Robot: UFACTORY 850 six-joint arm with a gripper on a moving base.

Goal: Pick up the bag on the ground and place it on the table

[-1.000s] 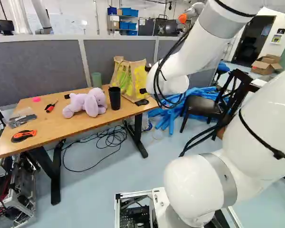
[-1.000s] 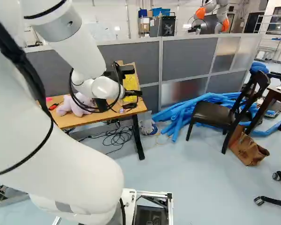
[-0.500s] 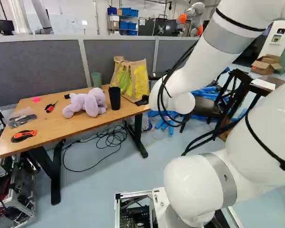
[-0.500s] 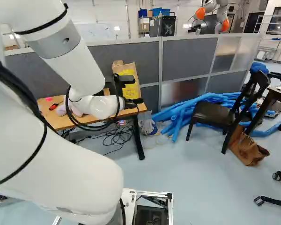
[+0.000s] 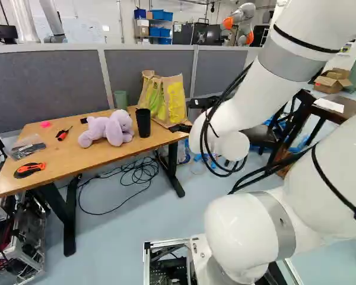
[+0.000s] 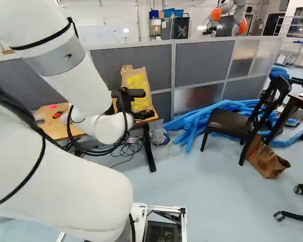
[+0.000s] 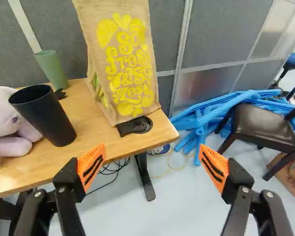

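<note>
Partly hidden by the wrist, my gripper is by the table's near corner in the right base view. In the wrist view the gripper stands open, with nothing between its orange pads. A brown bag lies on the floor beside the dark chair; the wrist view catches part of this brown bag at its edge, far off to one side of the gripper. The wooden table is ahead of the arm. A burlap bag with yellow print stands upright on it, ahead of the gripper.
On the table are a purple plush toy, a black cup, a green cup and a red tool. Blue tubes and a dark chair stand right of it. Another robot is behind the partition.
The arm has drawn back from over the table, its wrist shifting rightward in the left base view and lower in the right base view. The base has stayed put, as have both bags.
</note>
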